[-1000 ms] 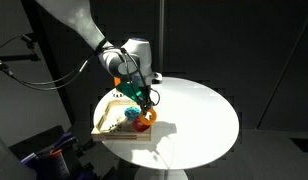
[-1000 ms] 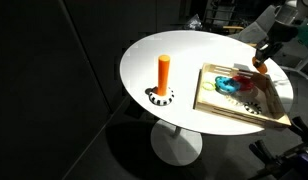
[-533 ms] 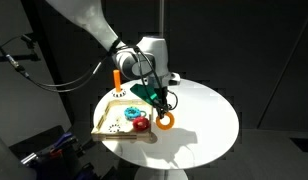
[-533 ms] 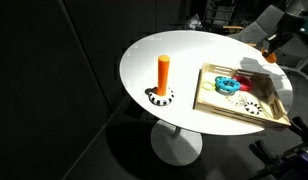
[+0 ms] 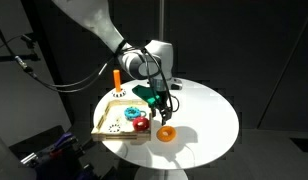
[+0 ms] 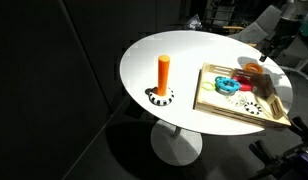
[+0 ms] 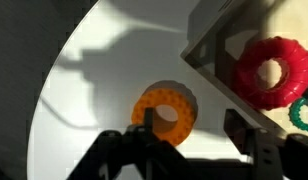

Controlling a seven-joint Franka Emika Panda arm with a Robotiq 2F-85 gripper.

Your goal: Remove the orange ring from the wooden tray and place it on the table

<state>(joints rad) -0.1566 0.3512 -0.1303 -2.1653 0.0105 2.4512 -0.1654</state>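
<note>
Orange ring (image 5: 166, 133) lies flat on table (image 5: 209, 112), just right of wooden tray (image 5: 107, 124), apparently clear of its rim. End effector (image 5: 164, 110) hovers directly above, jaws spread, released, gripping nothing.

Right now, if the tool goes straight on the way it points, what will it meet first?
Probably the orange ring, lying on the table beside the wooden tray, right under the open tool. Depth is unclear; one finger might reach bare table first.

Bright orange ring (image 7: 186, 103) flat on table (image 5: 209, 115), beside wooden tray (image 5: 111, 108)
</note>
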